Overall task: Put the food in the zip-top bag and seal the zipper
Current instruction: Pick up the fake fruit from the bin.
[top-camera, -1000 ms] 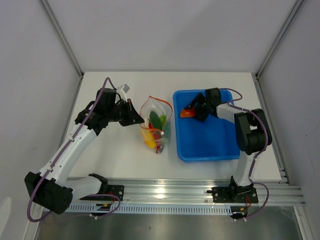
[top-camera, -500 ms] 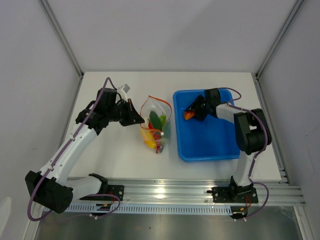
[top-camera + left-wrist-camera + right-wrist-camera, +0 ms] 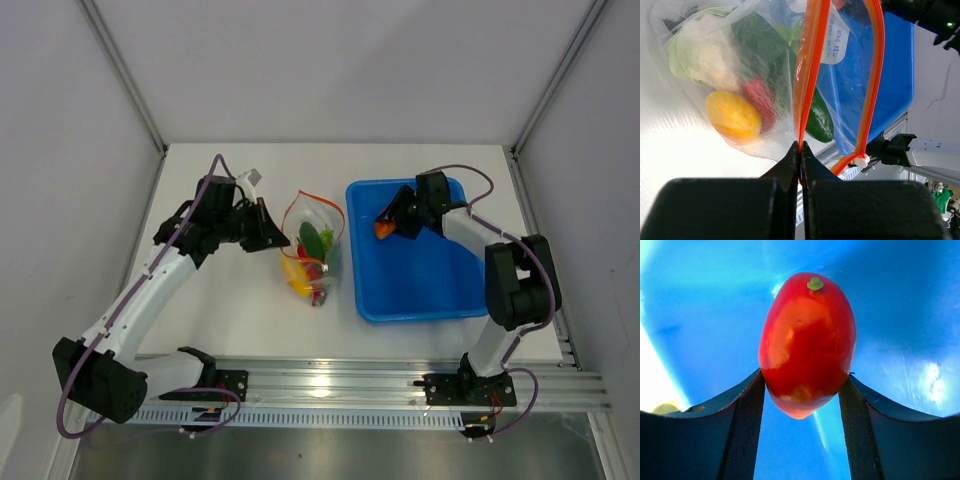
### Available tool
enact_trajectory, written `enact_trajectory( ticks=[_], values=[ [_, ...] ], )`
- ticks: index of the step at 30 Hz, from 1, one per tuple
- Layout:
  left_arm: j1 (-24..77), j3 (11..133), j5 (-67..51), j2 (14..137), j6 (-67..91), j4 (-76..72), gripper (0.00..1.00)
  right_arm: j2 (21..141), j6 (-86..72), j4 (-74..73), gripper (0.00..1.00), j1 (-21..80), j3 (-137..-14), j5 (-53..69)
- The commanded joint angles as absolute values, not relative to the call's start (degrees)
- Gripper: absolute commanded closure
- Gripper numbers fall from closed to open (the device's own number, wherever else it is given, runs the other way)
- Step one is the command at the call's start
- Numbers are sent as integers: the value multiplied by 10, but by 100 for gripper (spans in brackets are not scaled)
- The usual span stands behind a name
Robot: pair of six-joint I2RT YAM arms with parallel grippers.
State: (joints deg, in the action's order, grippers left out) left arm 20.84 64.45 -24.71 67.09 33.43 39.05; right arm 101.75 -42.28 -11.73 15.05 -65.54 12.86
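Clasping one tomato [image 3: 807, 342], right hand [image 3: 802, 379] hangs over one tray [image 3: 430, 295]

1. The tomato [image 3: 807, 345] is red with an orange sheen and a pale green stem nub.
2. The tray [image 3: 420, 290] is plain blue.
3. The bag [image 3: 834, 40] is clear; its zipper [image 3: 810, 75] is red-orange.
4. Inside it are a yellow pepper [image 3: 732, 115], a dark green cucumber [image 3: 817, 122] and a white cauliflower [image 3: 707, 55].

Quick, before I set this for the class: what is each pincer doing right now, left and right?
Left pincer: shut on the zipper.
Right pincer: shut on the red tomato.
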Motion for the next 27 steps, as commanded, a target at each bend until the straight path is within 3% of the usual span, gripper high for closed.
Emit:
enact_trajectory(
  ticks=[1,13,27],
  values=[
    [205,658,-259,673,330,376,99,960,-389,-141,99,155,-663,116],
    [205,663,-261,687,335,369,100,836,-323,-211,100,189,-735,138],
    [205,671,-263,694,337,374,100,825,-216,-187,100,318,-869,215]
  ],
)
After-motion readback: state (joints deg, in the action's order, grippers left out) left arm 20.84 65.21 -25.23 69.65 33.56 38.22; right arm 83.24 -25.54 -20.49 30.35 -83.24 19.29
